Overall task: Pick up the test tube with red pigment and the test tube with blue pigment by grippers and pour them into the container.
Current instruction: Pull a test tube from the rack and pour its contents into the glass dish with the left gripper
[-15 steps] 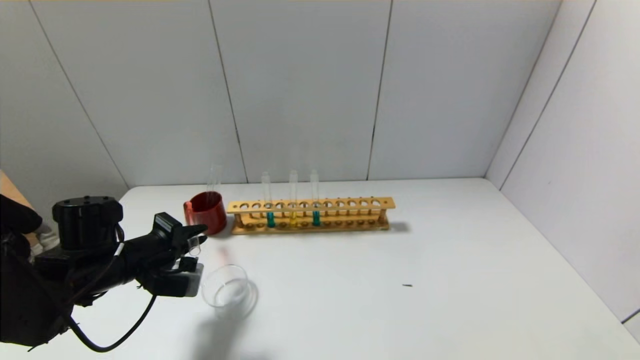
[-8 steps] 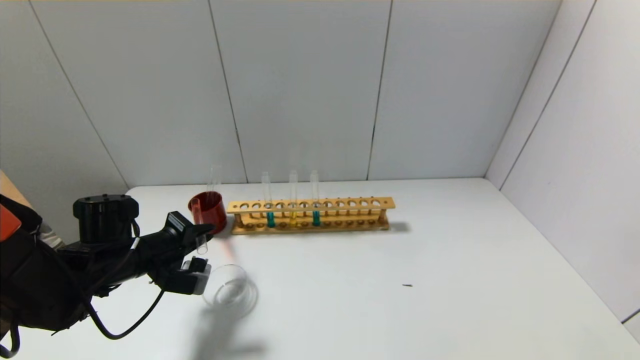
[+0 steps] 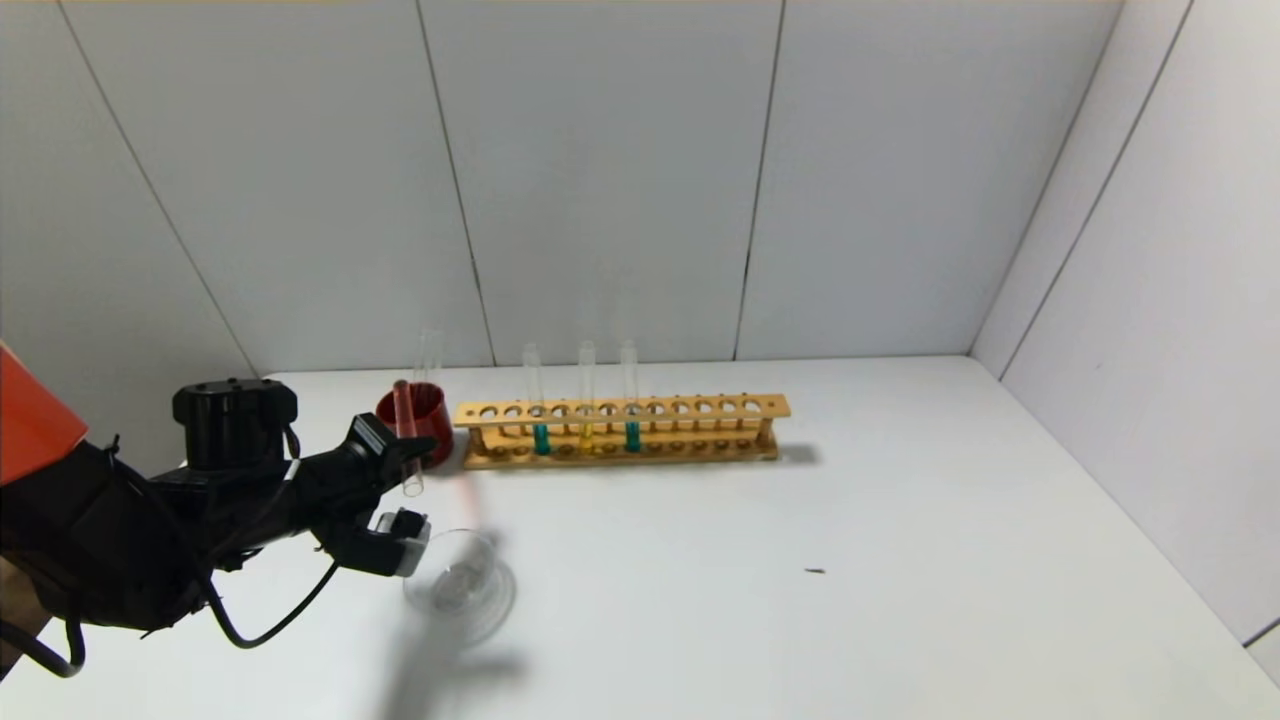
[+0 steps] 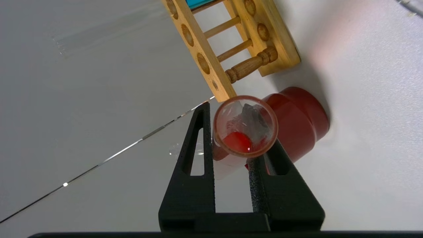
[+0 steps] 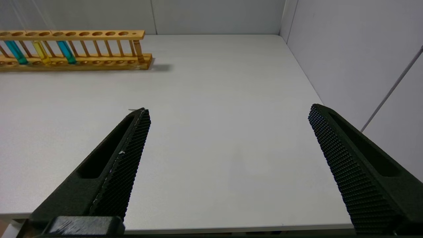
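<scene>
- White table (image 3: 760,560) boxed in by pale grey panel walls; a wooden rack (image 3: 620,430) stands toward the back, a dark red cup (image 3: 420,420) touching or just beside its left end.
- Left gripper (image 3: 405,462) is clamped on the test tube with red pigment (image 3: 406,440), held tipped with its mouth end low in front of the red cup, behind the container (image 3: 462,588).
- Container sits near the front left of the table; whether any red liquid lies in it cannot be told.
- A little red liquid is seen at the bottom of the held tube, so the red pour is judged not finished.
- Test tube with blue pigment (image 3: 541,425) is untouched in the rack, beside a yellow tube (image 3: 586,420) and a second teal tube (image 3: 631,422); the blue pick-up and pour are left.
- Right gripper (image 5: 228,158) is seen with jaws wide apart over bare table, holding nothing.
- Left wrist view: looks straight down the tube mouth, showing the red residue and both fingers (image 4: 195,172) pressed on the glass; the head view cannot show this.
- Head view alone shows the container and tube together; the right gripper is seen only by its own camera.
</scene>
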### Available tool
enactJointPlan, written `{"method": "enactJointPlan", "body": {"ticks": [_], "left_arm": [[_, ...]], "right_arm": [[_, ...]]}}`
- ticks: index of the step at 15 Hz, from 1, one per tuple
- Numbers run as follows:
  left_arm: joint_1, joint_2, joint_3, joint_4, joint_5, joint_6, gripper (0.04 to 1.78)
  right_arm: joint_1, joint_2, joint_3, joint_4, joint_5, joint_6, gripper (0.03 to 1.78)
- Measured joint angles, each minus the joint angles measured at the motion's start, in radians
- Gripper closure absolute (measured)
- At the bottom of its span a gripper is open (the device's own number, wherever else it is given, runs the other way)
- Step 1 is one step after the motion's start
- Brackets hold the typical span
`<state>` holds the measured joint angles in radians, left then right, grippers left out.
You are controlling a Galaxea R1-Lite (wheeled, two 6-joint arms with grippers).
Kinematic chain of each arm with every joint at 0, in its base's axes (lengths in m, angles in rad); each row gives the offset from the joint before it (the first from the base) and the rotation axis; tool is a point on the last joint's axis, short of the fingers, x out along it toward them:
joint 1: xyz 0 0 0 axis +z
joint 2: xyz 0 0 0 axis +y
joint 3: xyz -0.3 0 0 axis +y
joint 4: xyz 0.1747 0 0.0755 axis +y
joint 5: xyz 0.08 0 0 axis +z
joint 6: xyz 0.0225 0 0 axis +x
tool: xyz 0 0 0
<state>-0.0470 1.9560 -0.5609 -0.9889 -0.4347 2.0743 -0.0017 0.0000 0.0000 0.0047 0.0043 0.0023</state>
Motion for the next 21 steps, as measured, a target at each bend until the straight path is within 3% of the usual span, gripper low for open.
{"method": "enactJointPlan", "body": {"ticks": [21], "left_arm": [[-0.029,0.016,-0.039,-0.001,0.043,0.153,1.49]], "right_arm": [[0.000,0.000,0.000,0.000,0.000,0.001,0.06]]}}
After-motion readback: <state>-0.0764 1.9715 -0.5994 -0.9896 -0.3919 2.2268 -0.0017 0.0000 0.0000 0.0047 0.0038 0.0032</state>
